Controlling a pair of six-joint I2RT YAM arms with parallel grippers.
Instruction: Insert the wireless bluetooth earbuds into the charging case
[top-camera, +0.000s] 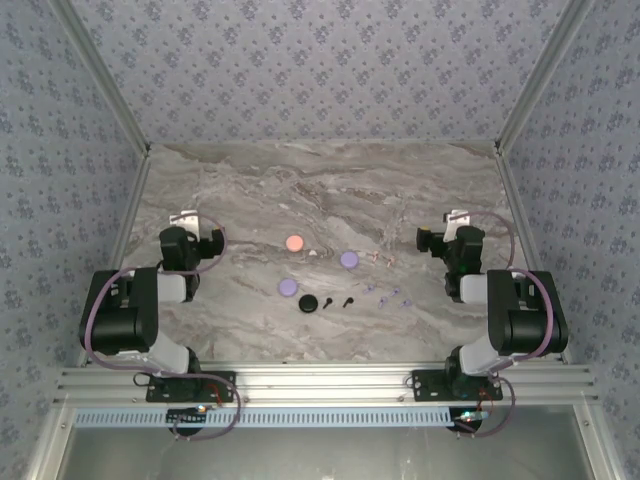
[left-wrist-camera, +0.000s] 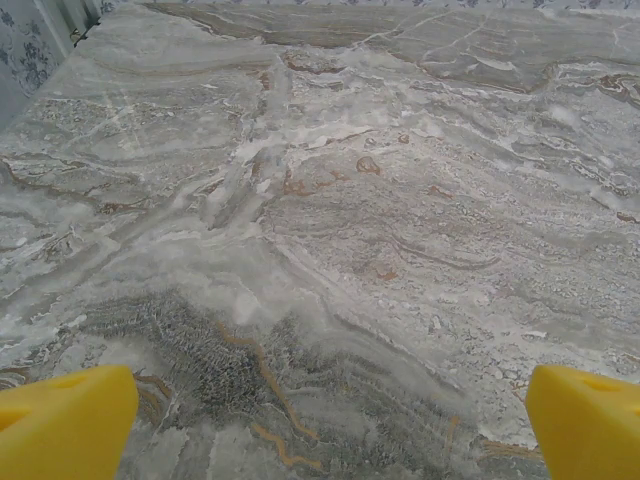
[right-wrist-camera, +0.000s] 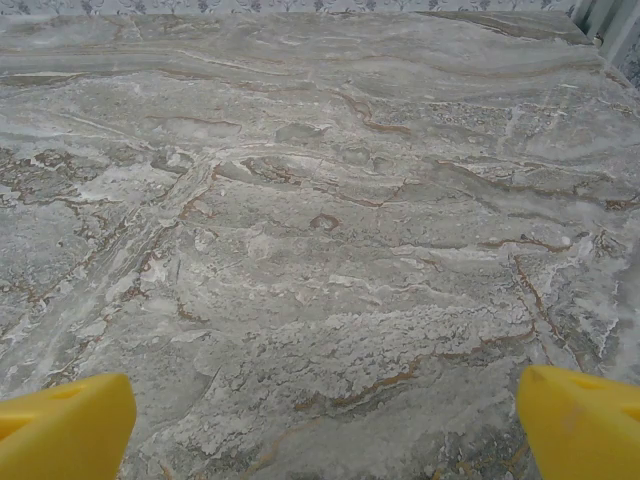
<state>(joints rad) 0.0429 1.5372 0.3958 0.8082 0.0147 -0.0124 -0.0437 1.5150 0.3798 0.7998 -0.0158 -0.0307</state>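
Both arms are sitting at the table sides with nothing in hand. Left gripper (top-camera: 186, 218): its yellow fingertips (left-wrist-camera: 62, 425) are showing at opposite corners of the wrist view, spread wide over the bare grey marble tabletop (left-wrist-camera: 330, 230). Right gripper (top-camera: 459, 217): jaws likewise spread wide, pinching nothing.

Landmark: the black round coin-like charging case (top-camera: 308, 303)
- tiny black stemmed plastic earbuds (top-camera: 327, 303) are lying just right of it, not touching
- small purple earbuds (top-camera: 383, 298) are lying scattered farther right
- pale pink earbuds (top-camera: 382, 258) are lying right of it and farther back
- a purple round case (top-camera: 288, 287) is sitting just behind-left of it
- a salmon-pink round case (top-camera: 294, 242) is sitting well behind it

Handling, my judgement: I am expecting each earbud to be very light, rigid and smooth, apt to skid or flick out of a pinch. I am planning to grip across the bulbous head, leaving the stem free.

Pointing: the farther black earbud (top-camera: 348, 301) seems to be lying diagonally, head to the back-right and stem to the front-left, and the others are too small to read
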